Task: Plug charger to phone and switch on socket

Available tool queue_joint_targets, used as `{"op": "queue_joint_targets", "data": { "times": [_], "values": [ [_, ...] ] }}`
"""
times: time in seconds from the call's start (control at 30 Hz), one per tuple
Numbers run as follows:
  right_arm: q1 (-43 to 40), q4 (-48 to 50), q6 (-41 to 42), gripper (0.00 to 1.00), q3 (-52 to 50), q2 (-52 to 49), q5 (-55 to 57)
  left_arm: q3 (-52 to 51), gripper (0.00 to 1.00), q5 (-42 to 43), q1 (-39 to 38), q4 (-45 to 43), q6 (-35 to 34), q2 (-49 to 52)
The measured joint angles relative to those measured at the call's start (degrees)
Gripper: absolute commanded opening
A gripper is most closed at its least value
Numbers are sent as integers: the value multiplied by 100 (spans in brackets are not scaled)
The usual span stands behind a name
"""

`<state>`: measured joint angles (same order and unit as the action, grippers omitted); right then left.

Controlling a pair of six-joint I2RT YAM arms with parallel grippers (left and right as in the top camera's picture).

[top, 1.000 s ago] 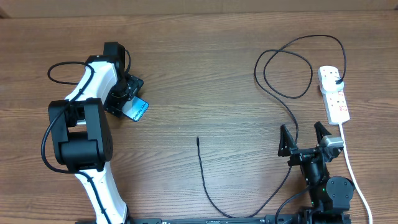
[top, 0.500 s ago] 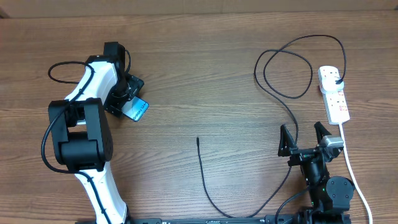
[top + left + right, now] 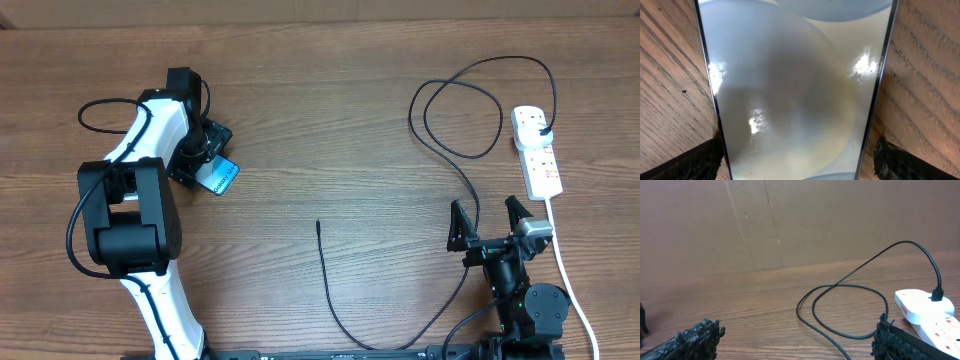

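- The phone (image 3: 222, 177) is a slim rectangle with a bright cyan-blue screen. The small pale lettering on it is too small to read from overhead.
- It sits at the left of the wooden table (image 3: 330, 120), tilted. The left gripper (image 3: 205, 155) is open around it, with a rough black pad beside each long edge.
- In the left wrist view the phone's glass is glossy pale grey and cream with bright glints, framed by thin dark edges.
- The charger (image 3: 335, 300) is a thin black cable. Its slim connector tip (image 3: 318, 226) lies bare on the table's middle, well apart from the phone.
- The cable loops at the right, and its black plug (image 3: 541, 124) sits in the socket (image 3: 537, 150). This is a white oblong strip with red marks.
- The right gripper (image 3: 488, 215) is near the socket, its jaws wide apart and holding nothing.
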<state>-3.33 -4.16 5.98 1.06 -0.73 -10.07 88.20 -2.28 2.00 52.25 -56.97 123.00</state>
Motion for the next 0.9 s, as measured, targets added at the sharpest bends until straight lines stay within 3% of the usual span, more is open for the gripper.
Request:
{"op": "queue_joint_targets", "data": {
  "times": [0.3,0.53,0.9],
  "values": [
    [0,0,2,100,0,0,2,0,97,0,0,2,4,0],
    [0,-2,0,100,0,0,2,0,88,-2,2,2,17,0],
    [0,0,0,100,0,0,0,0,92,15,2,-20,20,0]
  ]
}}
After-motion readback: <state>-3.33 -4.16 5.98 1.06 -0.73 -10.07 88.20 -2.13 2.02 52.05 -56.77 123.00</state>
